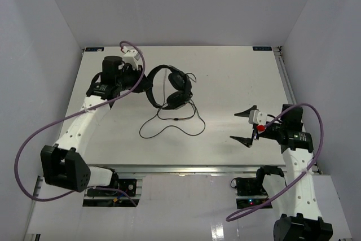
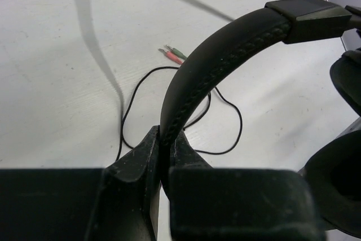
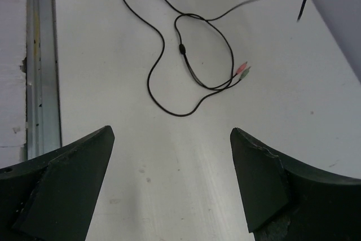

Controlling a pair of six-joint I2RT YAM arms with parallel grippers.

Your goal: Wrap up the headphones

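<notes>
The headphones [image 1: 172, 86] hang in the air over the far left-centre of the counter [image 1: 237, 71], with the headband [image 2: 225, 49] arching toward the left arm. The left fingers [image 2: 138, 165] are pinched shut on that headband, which fills the gap between them. The earcups [image 2: 338, 184] are cut off at the edge of the left wrist view. The thin cable [image 3: 163, 77] lies in loose loops on the counter, ending in two small plugs [image 3: 243, 71] (one pinkish, one greenish, lost from above). The right fingers [image 3: 62, 184] are spread wide, holding nothing, well apart from the cable.
</notes>
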